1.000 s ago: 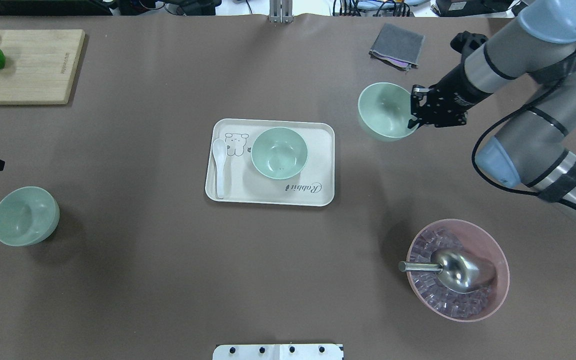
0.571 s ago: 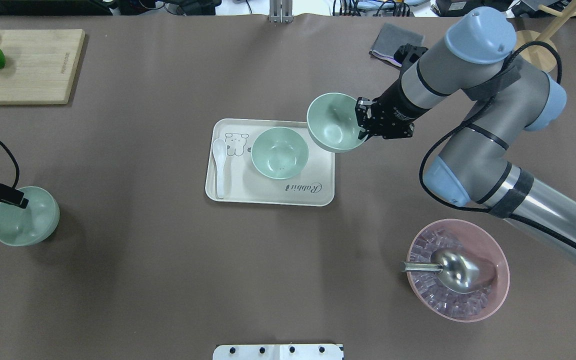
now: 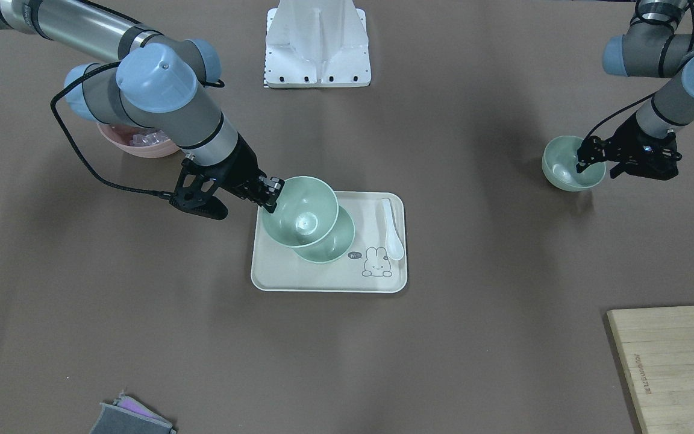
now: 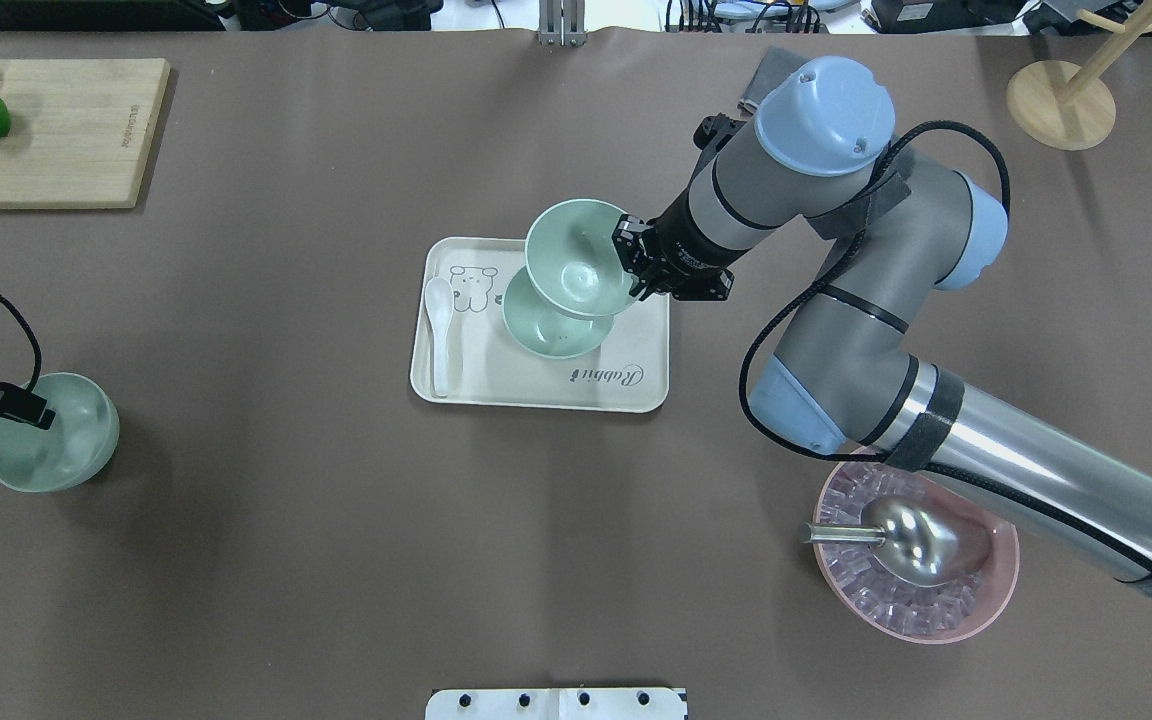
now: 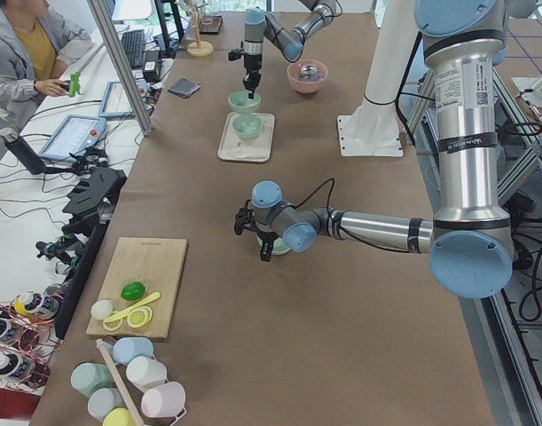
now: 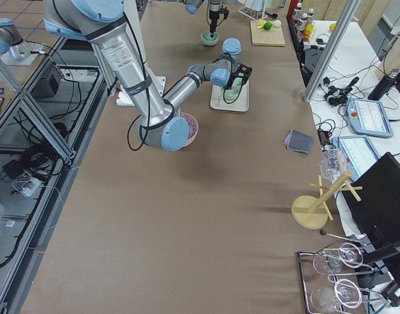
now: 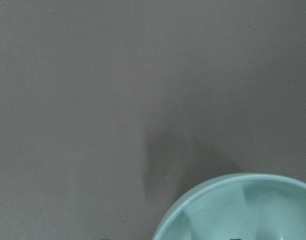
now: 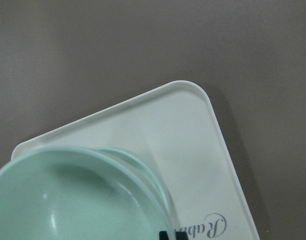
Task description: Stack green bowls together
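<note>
In the middle of the overhead view the right gripper (image 4: 636, 268) is pinched closed on the rim of the carried green bowl (image 4: 571, 255), one finger inside the wall and one outside, a grasp that leaves the bowl's underside free to nest. The bowl hangs mouth-up, slightly tilted, and overlaps the upper edge of the tray bowl (image 4: 548, 338), which sits on the cream tray (image 4: 536, 392). It appears to be above that bowl rather than seated in it, so the stacking step looks close but not done. At the lower left of the same view, the third green bowl (image 4: 61, 450) stands on the brown table (image 4: 286, 560), well apart from the tray. The left gripper (image 3: 595, 164) sits at this bowl's rim, seemingly with a finger either side, though it has not clamped yet. The tray carries the script word "Rabbit" (image 4: 608, 374), and the front view shows a cartoon rabbit with a "hi" bubble (image 3: 354, 255). A white spoon (image 4: 439, 332) lies along the tray's left side.
</note>
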Controlling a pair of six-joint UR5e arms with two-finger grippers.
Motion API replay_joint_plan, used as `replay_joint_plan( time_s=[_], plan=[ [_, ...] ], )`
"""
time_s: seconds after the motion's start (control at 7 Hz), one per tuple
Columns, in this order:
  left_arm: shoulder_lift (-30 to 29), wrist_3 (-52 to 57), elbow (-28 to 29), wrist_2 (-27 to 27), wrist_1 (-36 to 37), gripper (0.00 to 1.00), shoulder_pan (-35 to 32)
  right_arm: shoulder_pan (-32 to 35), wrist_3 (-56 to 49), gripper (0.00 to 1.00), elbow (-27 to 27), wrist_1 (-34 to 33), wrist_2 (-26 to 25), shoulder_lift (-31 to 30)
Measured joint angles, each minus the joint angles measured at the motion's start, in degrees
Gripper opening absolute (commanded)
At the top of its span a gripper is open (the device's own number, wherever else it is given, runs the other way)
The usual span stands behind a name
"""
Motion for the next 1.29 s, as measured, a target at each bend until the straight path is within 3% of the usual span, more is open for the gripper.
replay_joint_plan(
  time_s=[0.71, 0.86, 1.0, 1.29],
  plan=[
    [-1.0, -2.0, -0.6, -4.4, 0.0, 0.00, 0.0, -3.4, 1.2, 0.02, -6.7, 5.2, -4.2, 3.3],
    [-1.4, -2.9, -0.9, -4.6, 0.0, 0.00, 0.0, -3.7, 1.6, 0.46, -7.5, 6.3, -4.4, 3.3],
    [-1.8, -3.3, -1.2, -4.7, 0.1, 0.00, 0.0, -3.9, 1.8, 0.99, -7.6, 6.7, -4.4, 3.1],
    [-5.7, -8.2, -0.9, -6.3, 0.5, 0.00, 0.1, -3.8, 1.9, 1.00, -7.4, 7.0, -4.4, 2.4]
  ],
)
